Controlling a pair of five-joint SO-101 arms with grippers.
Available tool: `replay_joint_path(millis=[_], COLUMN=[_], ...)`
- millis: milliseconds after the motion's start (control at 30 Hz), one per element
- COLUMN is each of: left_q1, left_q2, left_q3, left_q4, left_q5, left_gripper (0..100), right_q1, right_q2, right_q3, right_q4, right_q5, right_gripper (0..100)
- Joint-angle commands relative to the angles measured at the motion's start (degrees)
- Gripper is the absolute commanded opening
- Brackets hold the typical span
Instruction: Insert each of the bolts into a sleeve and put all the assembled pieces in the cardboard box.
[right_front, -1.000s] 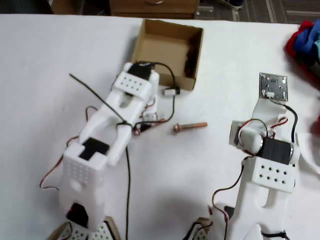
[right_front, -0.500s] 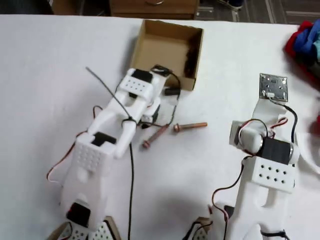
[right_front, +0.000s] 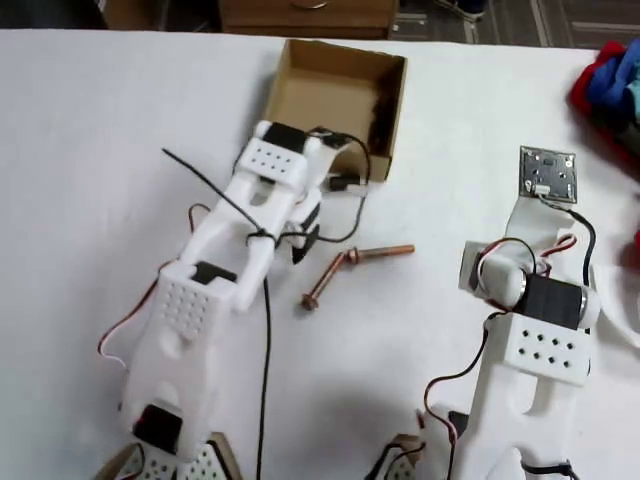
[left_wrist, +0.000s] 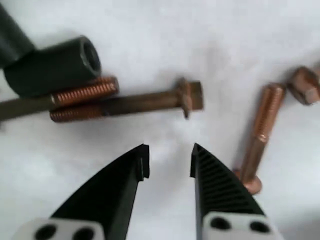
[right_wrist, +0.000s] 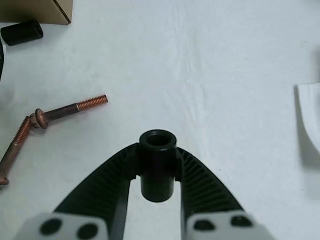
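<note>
The table (right_front: 90, 150) is white and flat, with a soft, wrinkly cover. Past its far edge are a brown wooden cabinet (right_front: 300, 14) and grey floor.

The left gripper (left_wrist: 168, 161) is open and holds nothing. Its two black fingers hang just over the table. Right ahead of it a dark bolt (left_wrist: 130, 104) lies flat. Just past that bolt a black sleeve (left_wrist: 55, 66) lies on its side. A bit of copper thread (left_wrist: 85, 92) shows between them, and I cannot tell what it belongs to. Black wires (right_front: 350, 205) from the left arm loop close by. The cardboard box (right_front: 300, 90) sits a little farther on, open on top, with something dark (right_front: 380, 115) against one inner wall.

Two copper bolts lie between the grippers, nearer the left one. The slanted bolt (right_front: 325, 280) touches the head of the straight bolt (right_front: 380, 252), making a bent shape.

The right gripper (right_wrist: 157, 152) squeezes the held sleeve (right_wrist: 158, 167), which stands upright with its hole up. Ahead of it the white cover runs on to the box corner. A white curved thing (right_wrist: 307, 120) is off to its outer side. A pile of bright cloth (right_front: 608, 78) sits at the table edge beyond that.
</note>
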Motion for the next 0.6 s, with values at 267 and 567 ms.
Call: replay_joint_path(millis=[267, 567], left_q1=[9.76, 10.73], left_q2=[-6.77, -5.98], left_q3=[8.66, 10.15], left_q4=[2.02, -0.18], left_q5=[12.66, 12.48], left_gripper=[10, 10], right_q1=[9.01, 12.79], right_q2=[-1.8, -1.71], right_q3=[-5.36, -5.1], right_q4=[-0.48, 1.01], right_q5=[2.73, 4.75], right_gripper=[2.2, 2.2])
